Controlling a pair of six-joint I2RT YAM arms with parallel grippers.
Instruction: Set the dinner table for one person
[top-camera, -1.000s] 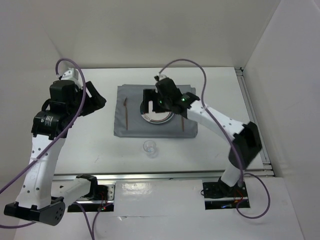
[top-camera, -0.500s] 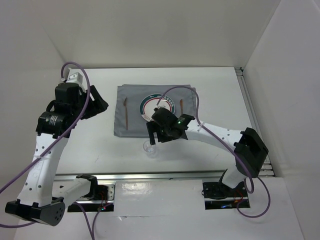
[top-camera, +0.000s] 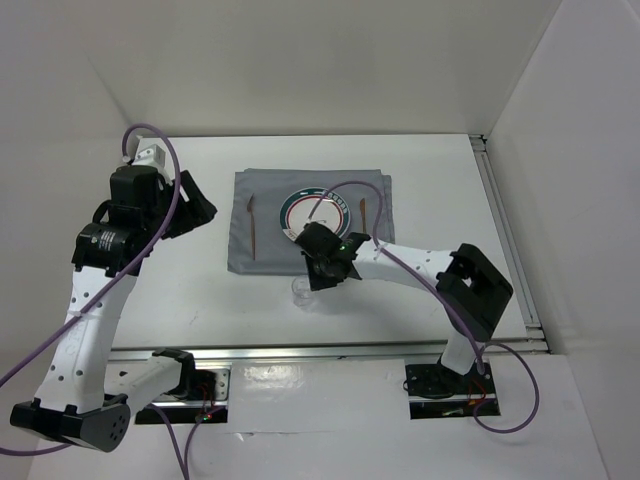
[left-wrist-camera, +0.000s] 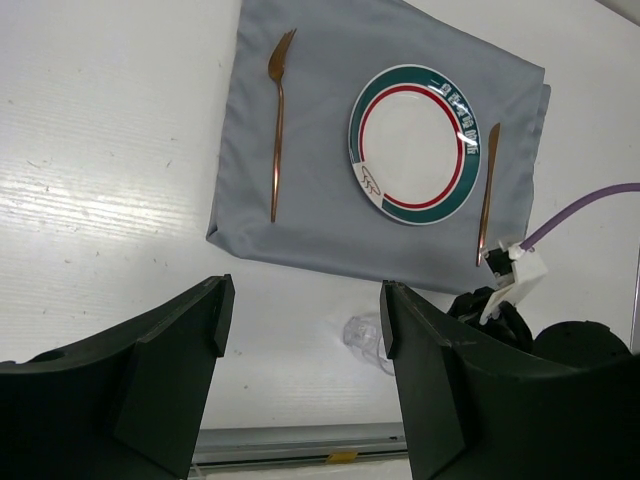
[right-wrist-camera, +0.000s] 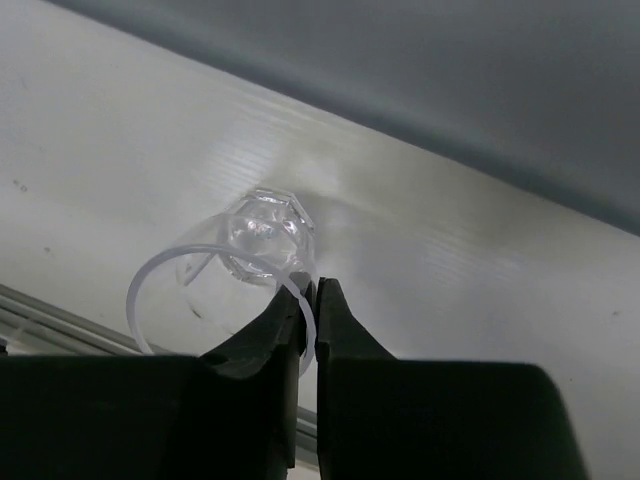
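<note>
Dinner table (top-camera: 190, 300) is carrying a grey placemat (top-camera: 240, 255) at centre, everything else sitting on or near that. Left gripper (left-wrist-camera: 305, 290) is hanging high at 9 o'clock of the mat with fingers spread wide, holding nothing and well apart from the action, so low collision risk. Plate (left-wrist-camera: 415, 143) is sitting mid-mat, with the fork (left-wrist-camera: 277, 125) at its 9 o'clock and the knife (left-wrist-camera: 487, 195) at its 3 o'clock. Clear glass (right-wrist-camera: 230, 270) is off the mat in the bare table area, at 6 o'clock of the plate, just beside the mat's near edge. Right gripper (right-wrist-camera: 310, 300) is pinching the glass rim with fingers narrowed almost together, one inside the wall and one outside. Cannot tell if the base is off the table. Main risk, as I judge it: this is a thin one-wall grip on a smooth surface, so the glass is likely to swing or slide out during a lift. If it is getting dragged toward 12 o'clock and not lifted, the base may catch the mat edge and tip over. Carrying it low past 3 o'clock of the plate risks clipping the knife or the plate rim. The purple cable (top-camera: 345, 190) is arching over the plate and could snag there.
</note>
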